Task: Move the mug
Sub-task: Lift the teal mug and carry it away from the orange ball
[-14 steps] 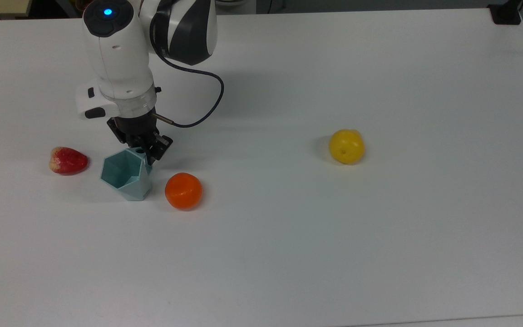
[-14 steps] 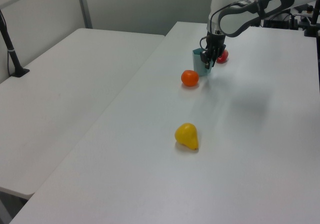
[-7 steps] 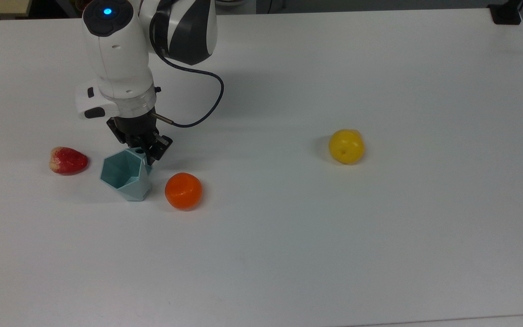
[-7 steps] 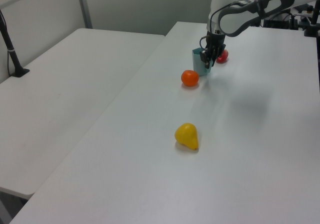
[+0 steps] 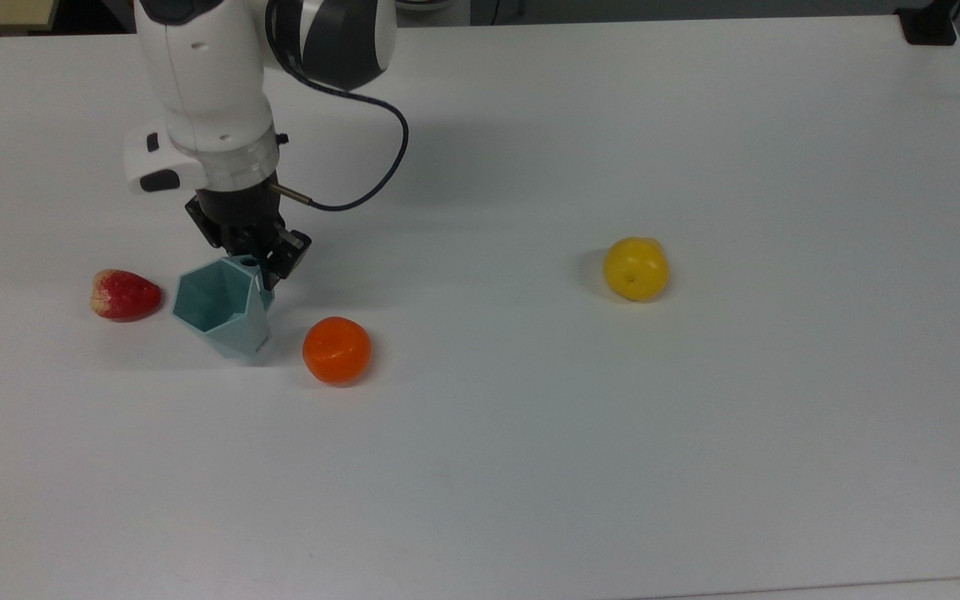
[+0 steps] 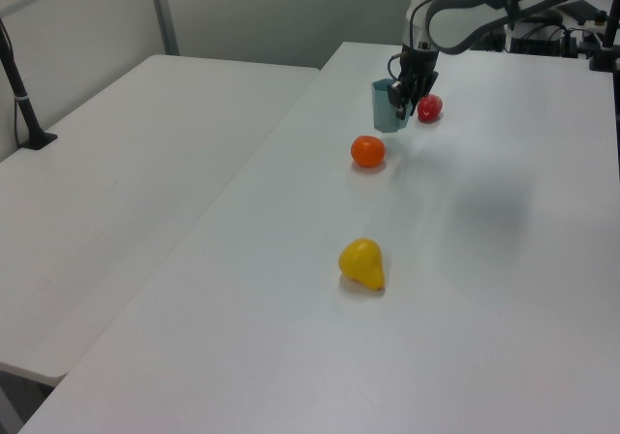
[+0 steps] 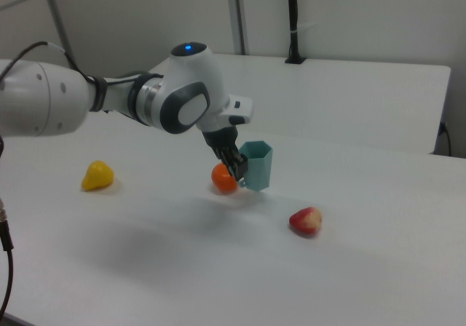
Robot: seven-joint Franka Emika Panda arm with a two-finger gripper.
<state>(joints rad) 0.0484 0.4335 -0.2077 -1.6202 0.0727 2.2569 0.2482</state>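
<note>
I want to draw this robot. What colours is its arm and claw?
The arm is glossy white and rounded, with dark grey joint patches. The right view shows a blue light on top. A thin black cable loops beside the wrist. The gripper is small, black and blocky.

Claw (image 5: 257,265) clamped, pointing down

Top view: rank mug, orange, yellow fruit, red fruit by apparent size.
1. mug, held by the gripper
2. orange and yellow fruit, too alike to rank
3. red fruit
</note>
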